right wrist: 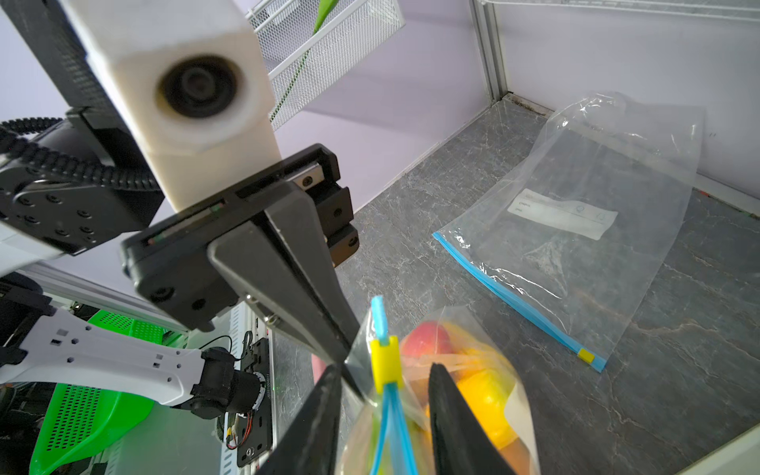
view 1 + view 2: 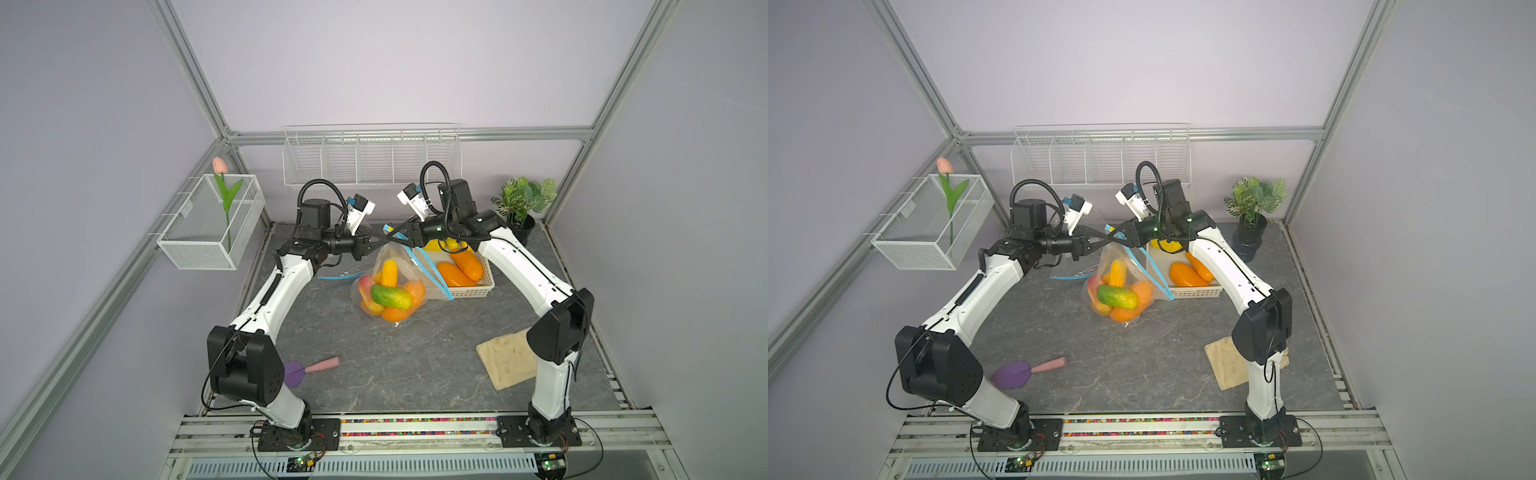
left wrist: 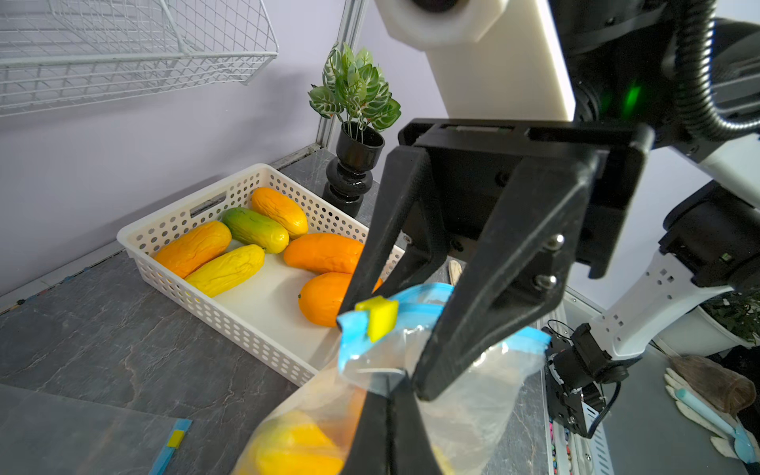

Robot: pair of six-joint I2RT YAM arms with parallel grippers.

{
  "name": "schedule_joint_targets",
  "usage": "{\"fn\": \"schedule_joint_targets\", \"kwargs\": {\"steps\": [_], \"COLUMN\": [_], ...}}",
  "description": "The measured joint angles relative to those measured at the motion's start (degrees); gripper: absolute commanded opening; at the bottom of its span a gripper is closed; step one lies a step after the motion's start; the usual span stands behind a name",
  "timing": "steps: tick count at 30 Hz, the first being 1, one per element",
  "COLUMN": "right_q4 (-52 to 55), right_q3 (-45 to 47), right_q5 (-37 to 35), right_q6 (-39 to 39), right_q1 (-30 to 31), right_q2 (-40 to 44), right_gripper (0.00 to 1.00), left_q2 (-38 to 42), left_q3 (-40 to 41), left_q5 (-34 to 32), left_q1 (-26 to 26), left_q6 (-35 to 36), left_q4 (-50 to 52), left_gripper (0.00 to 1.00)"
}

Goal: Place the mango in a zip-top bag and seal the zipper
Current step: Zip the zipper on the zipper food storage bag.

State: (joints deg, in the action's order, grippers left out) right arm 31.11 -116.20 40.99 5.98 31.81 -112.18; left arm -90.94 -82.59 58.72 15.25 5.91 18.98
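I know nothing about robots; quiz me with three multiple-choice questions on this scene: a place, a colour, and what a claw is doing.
1. The spare empty bag lies: A) on the table B) in the white basket C) on the wire shelf
2. The slider on the filled bag is: A) red B) yellow C) black
3. The left gripper is: A) hanging open B) holding the purple scoop C) pinching the filled bag's top
1 A: flat on the grey table. 2 B: yellow against the blue zipper strip. 3 C: its jaws are shut on the plastic.
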Motion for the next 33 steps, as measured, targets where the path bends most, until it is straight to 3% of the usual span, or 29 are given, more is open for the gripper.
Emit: {"fn": "schedule_joint_targets", "kwargs": {"steps": [7,11,17,33], "right_q4": [-1.46,-1.86,-2.86,-7.87], "right_q3": [0.04,0.04,0.63,10.60], "right_q5": [-0.04,-0.15,-0.68,-7.41], "right_q6": [0.04,0.02,0.26,-0.02], "right_q1": [0.55,0.55,0.61,1.29], "right_q2": [0.33,0.33,0.33,6.38], "right_gripper": [0.31,0.20,0.16,0.11], "left_q2": [0.50,0.50,0.50,3.32], "left_q3": [0.00,0.20,0.42,4.68], "left_q5": [-0.50,-0.81,-1.33,-7.78], "left_q1": [0.04,0.04,0.17,1.44], "left_q6": [0.68,0.74,0.55,-8.72], "left_q4": [0.59,0.63,0.59,-4.15], "left_gripper": [0.00,0.00,0.00,0.00]}}
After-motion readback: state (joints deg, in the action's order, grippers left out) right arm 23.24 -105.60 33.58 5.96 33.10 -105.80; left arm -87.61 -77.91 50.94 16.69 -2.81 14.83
